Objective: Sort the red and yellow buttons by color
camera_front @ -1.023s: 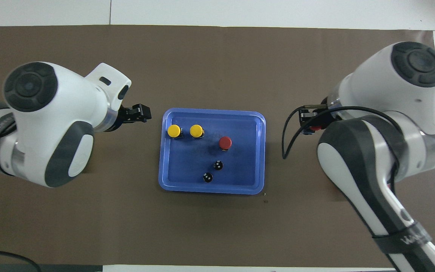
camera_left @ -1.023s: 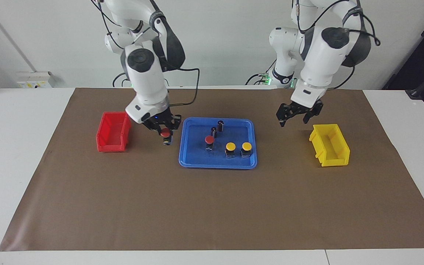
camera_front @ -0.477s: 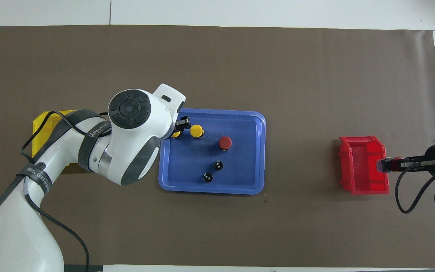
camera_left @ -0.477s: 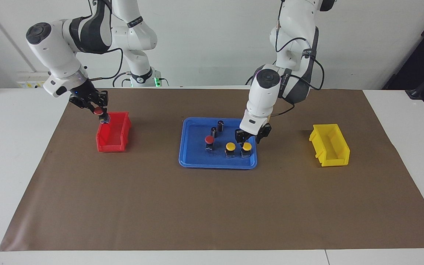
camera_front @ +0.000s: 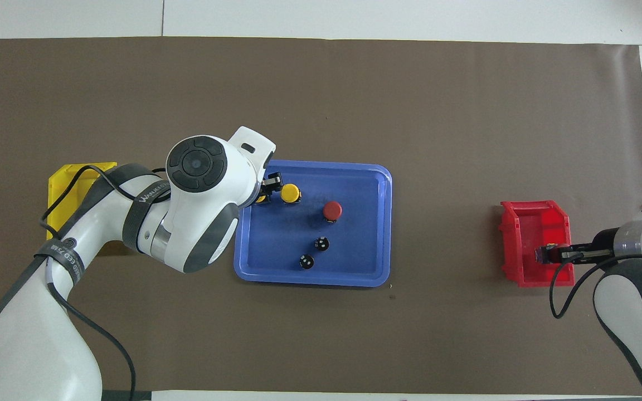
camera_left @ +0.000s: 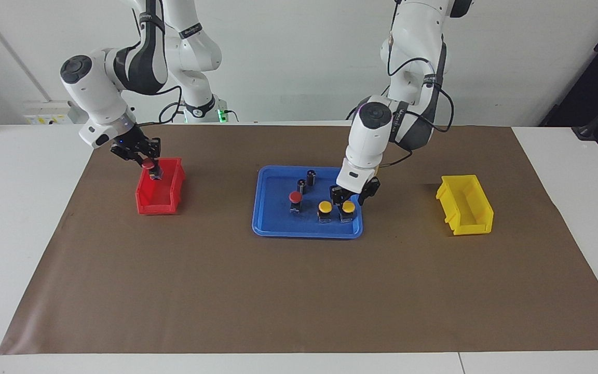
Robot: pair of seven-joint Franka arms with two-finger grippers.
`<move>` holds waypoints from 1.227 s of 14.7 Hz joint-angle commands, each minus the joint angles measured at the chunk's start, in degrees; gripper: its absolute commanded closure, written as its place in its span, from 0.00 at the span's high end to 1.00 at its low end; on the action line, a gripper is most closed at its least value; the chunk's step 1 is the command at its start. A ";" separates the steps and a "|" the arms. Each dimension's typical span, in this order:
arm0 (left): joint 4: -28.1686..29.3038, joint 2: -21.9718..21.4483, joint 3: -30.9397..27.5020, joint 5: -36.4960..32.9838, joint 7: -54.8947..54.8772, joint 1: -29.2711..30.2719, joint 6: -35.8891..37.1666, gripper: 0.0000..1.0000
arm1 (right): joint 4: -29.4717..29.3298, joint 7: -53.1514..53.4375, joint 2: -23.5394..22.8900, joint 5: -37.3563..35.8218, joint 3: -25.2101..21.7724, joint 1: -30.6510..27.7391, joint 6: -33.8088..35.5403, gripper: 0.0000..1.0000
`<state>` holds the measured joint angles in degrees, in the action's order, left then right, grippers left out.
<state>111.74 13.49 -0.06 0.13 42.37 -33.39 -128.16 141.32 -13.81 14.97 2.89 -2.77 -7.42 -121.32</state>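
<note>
A: What couldn't you make out from overhead?

B: The left arm's wrist covered most of the yellow bin (camera_front: 78, 172) and nearly all of one yellow button (camera_front: 261, 198) in the blue tray (camera_front: 386, 223). You only saw a sliver of its cap.

A: And the red button (camera_left: 148, 164) you carried?

B: The right end effector (camera_front: 549, 255) hid it from above. Both arms' bases were cut off at the bottom edge.
</note>
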 commanded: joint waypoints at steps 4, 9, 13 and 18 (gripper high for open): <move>1.20 -0.57 -0.91 -0.40 3.60 -2.03 -1.21 0.03 | 1.15 -0.78 -2.14 -0.95 0.57 -0.76 -1.81 0.19; -7.31 -2.50 -0.99 -0.40 5.01 -1.95 13.33 0.02 | 2.30 -0.17 -3.28 -2.36 0.57 0.30 -3.74 0.19; -7.34 -7.33 -3.28 -1.01 -10.84 5.40 23.64 0.02 | 4.31 0.53 -2.84 -2.45 0.83 0.39 -5.85 0.20; -7.42 -9.71 -3.37 -1.01 -34.68 24.04 23.14 0.02 | 4.76 0.53 -2.67 -2.45 1.01 0.39 -6.12 0.41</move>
<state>103.47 5.13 -4.14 -0.52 13.74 -13.91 -105.06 144.08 -13.80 11.77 1.03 -2.11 -7.01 -125.46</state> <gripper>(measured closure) 0.590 0.590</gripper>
